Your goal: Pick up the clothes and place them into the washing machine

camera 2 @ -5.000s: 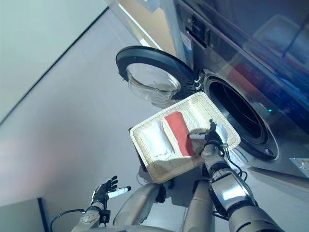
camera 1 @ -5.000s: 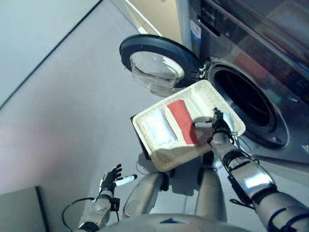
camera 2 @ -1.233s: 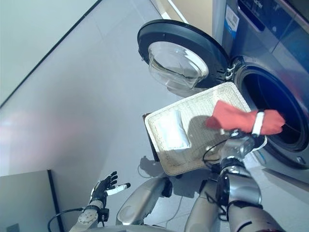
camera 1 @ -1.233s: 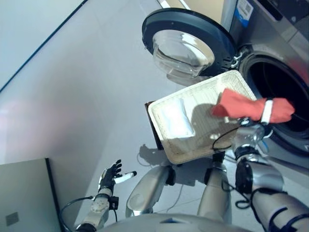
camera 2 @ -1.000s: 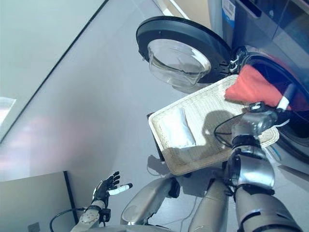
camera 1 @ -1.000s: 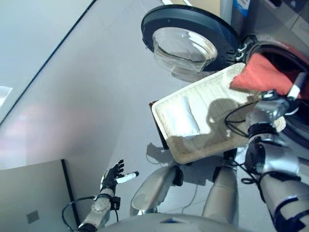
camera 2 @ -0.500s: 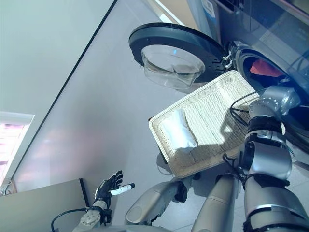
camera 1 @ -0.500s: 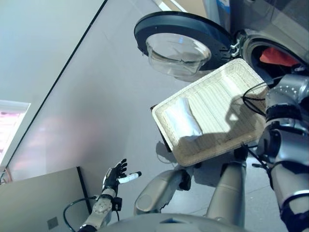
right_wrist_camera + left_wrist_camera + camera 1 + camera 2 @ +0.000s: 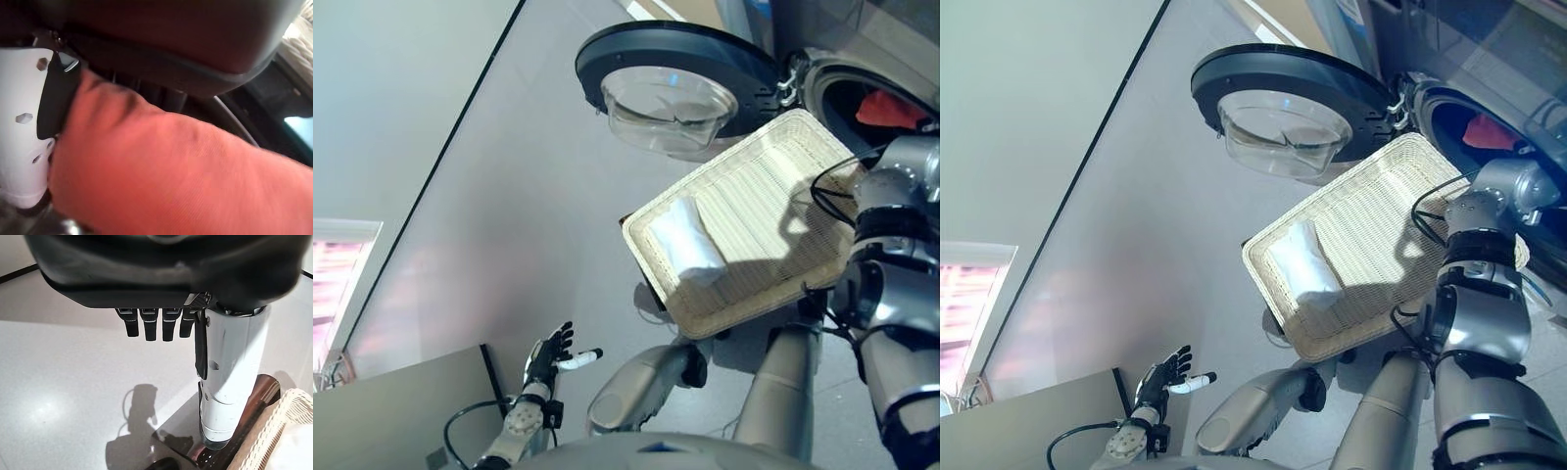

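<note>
The right hand is inside the washing machine, pressed against the red cloth; I cannot tell if its fingers grip it. The left hand hangs low with loose, straight fingers, holding nothing. A white cloth lies in the basket.

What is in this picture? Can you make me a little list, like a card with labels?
washer door: swung open
red cloth: inside the washer drum, right hand against it
white cloth: lying in the basket
left hand: low at the side, open, holding nothing
</note>
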Controlling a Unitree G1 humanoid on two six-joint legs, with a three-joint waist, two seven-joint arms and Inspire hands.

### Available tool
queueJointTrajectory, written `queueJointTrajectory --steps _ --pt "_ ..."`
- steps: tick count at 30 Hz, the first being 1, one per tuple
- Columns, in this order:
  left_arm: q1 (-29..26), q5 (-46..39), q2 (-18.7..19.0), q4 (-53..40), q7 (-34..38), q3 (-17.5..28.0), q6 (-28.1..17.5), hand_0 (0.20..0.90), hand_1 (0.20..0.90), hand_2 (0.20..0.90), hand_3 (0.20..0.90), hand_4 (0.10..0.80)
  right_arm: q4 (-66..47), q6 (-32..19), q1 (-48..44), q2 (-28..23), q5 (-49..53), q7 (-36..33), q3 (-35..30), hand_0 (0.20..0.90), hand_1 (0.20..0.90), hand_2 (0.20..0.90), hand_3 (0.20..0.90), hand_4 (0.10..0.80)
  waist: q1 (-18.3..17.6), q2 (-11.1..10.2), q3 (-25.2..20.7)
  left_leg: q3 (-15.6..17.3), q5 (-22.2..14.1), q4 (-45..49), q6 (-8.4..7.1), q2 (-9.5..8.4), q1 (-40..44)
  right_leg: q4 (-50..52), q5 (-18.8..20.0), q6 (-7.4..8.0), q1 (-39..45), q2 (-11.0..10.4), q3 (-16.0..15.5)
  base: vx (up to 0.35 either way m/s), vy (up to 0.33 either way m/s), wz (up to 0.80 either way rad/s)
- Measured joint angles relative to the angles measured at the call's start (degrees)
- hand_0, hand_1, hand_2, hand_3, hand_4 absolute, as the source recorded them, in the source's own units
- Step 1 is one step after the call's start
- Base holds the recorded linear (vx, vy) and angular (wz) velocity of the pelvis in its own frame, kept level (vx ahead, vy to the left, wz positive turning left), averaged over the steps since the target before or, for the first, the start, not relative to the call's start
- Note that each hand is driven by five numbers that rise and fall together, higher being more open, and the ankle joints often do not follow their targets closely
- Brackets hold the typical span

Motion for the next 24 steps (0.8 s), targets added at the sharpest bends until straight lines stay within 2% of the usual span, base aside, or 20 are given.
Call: queueJointTrajectory --steps 12,14,24 --pt "0.0 -1.2 0.0 0.1 0.0 -0.2 0.1 0.9 0.9 0.9 0.9 0.8 0.3 0.1 -0.1 0.3 1.1 1.1 0.1 0.9 0.9 0.9 0.9 0.8 -0.2 -0.2 0.2 0.1 -0.1 0.0 0.23 0.03 0.0 -0.1 0.3 0.41 0.0 0.2 0.2 -0.004 -0.001 -0.01" --pt "0.0 -1.3 0.0 0.3 0.0 -0.2 0.1 0.9 0.9 0.9 0.9 0.8 3.0 0.2 -0.9 -0.2 0.9 1.1 0.5 0.9 0.9 0.9 0.9 0.8 -0.5 -0.3 0.2 0.0 -0.1 0.0 0.23 0.05 0.1 -0.3 0.2 0.38 0.3 0.2 0.2 0.002 0.004 0.02" --pt "0.1 -1.5 0.0 1.3 0.1 -0.3 0.4 0.9 0.9 0.9 0.9 0.8 7.4 3.1 -2.1 0.1 0.9 1.2 3.6 0.9 0.9 0.9 0.9 0.8 -2.2 -0.6 0.5 0.0 -0.3 0.5 0.52 0.21 0.2 -1.0 0.6 0.86 0.8 0.4 0.1 -0.013 0.001 -0.01"
